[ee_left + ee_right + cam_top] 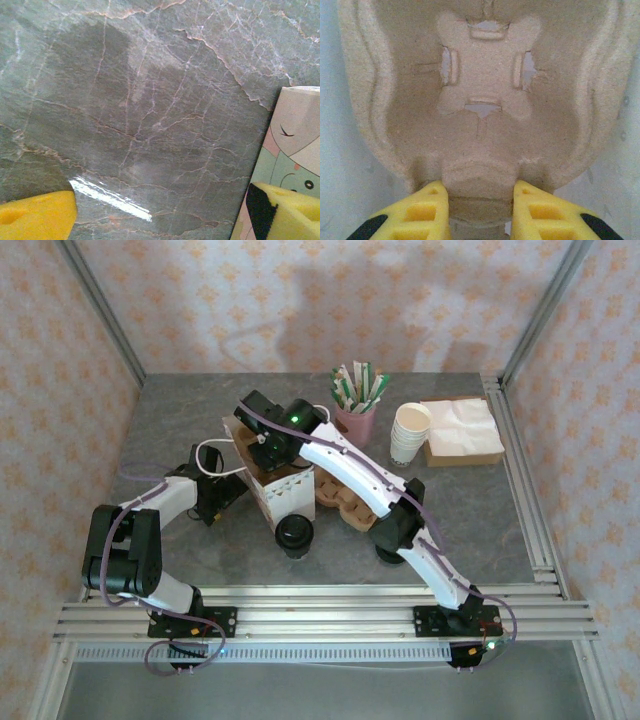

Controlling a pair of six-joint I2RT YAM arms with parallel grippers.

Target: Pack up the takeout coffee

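Observation:
One takeout coffee (295,533), a dark cup with a black domed lid, stands on the table in front of a white paper bag (272,495). My right gripper (258,445) reaches over the bag's open top. In the right wrist view it (480,210) is shut on a raised ridge of a brown pulp cup carrier (485,100), with white walls on both sides. My left gripper (165,220) hangs open low over the table, left of the bag (292,145). Its right fingertip (285,215) is at the bag's printed side.
Another brown pulp carrier (340,498) lies right of the bag, partly under my right arm. At the back stand a pink cup of stirrers and packets (355,410), a stack of white paper cups (410,432) and a tray of napkins (463,430).

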